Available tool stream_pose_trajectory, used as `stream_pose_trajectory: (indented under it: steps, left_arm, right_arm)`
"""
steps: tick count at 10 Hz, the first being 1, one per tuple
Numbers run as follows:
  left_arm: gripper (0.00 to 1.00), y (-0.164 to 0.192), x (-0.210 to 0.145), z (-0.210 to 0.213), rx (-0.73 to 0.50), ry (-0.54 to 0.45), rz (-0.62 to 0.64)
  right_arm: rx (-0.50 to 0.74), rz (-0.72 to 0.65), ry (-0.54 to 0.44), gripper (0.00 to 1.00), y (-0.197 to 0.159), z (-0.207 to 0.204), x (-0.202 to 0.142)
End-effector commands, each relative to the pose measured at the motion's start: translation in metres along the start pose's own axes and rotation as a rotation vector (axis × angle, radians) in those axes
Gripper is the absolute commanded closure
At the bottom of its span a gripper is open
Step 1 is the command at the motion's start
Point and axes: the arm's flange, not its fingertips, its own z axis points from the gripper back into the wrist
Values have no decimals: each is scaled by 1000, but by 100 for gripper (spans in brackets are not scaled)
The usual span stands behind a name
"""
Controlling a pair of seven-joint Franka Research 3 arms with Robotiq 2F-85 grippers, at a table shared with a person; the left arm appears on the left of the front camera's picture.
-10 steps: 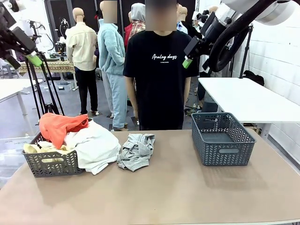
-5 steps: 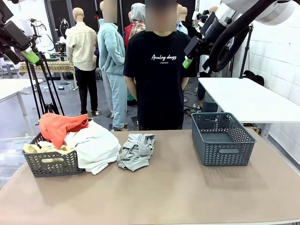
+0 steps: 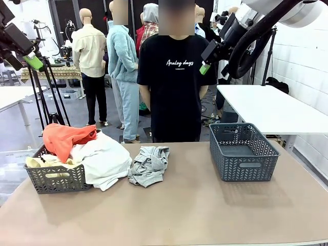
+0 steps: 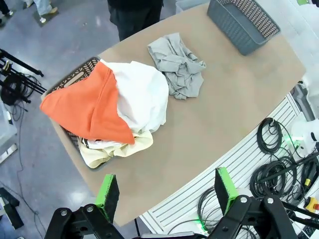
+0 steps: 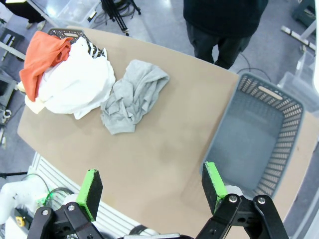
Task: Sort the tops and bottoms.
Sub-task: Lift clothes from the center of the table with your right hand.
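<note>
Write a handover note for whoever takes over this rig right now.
Left gripper and right gripper: open, empty, high above the table.
Left basket: orange-red, white and pale yellow garments heaped, the white one spilling onto the table.
Grey garment: crumpled on the table beside that basket.
Right basket: nothing in it.
Done: no sorting visible. Left: every garment.

White arms, black green-padded jaws
</note>
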Motion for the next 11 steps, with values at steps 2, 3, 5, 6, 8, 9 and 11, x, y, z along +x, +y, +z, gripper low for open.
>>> stream_pose_trajectory:
  steps: [2,3,5,6,8,9,11]
  left_arm:
    - [0,1,0,1,3,-4,10]
    - [0,1,0,1,3,-4,10]
    - [0,1,0,1,3,-4,10]
    - [0,1,0,1,3,-4,10]
    - [0,1,0,1,3,-4,10]
    - [0,1,0,1,3,-4,10]
    - [0,1,0,1,3,-4,10]
  right_arm:
    - [91,-30,38,0,-12,-10,8]
    - [130,-4,57,0,-15,-24,21]
    - [189,85,69,0,-11,-61,63]
    - [214,90,66,0,-12,-87,89]
    - [243,29,98,0,-21,-152,110]
    - [259,-9,203,0,-22,-189,109]
    - [219,56,77,0,-16,-137,87]
